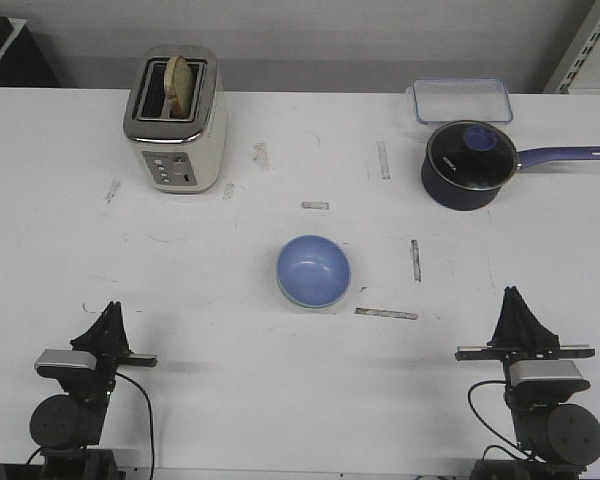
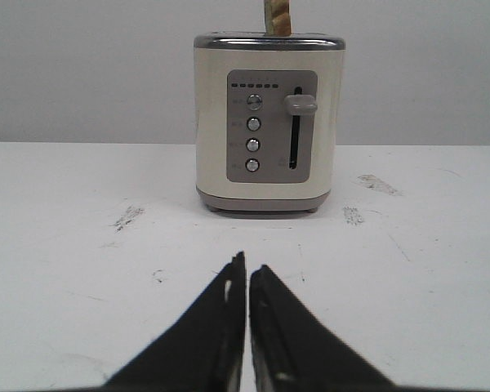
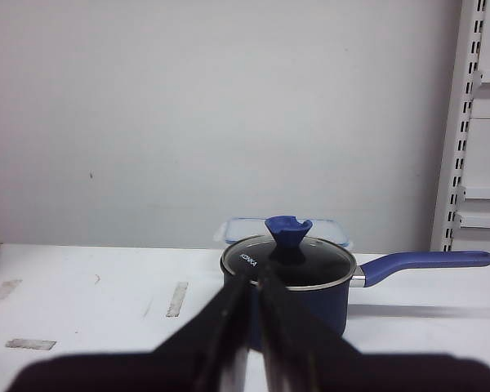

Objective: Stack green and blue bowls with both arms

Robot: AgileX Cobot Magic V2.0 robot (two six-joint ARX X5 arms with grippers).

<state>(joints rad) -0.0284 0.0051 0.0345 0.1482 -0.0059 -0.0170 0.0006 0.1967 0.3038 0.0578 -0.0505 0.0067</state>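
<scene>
Blue bowl (image 1: 313, 270) sits at table (image 1: 220, 330) centre, thin pale green rim just visible under it: likely green bowl already nested below. Glossy, light, stiff; probably slippery, chips if dropped. Best hold: pinch over rim. Left gripper (image 2: 247, 273) and right gripper (image 3: 254, 286) pressed together, holding nothing, well apart from bowls.

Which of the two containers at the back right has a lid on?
The dark blue saucepan with the long handle has a glass lid on. The clear rectangular container behind it is open, without a lid.
</scene>
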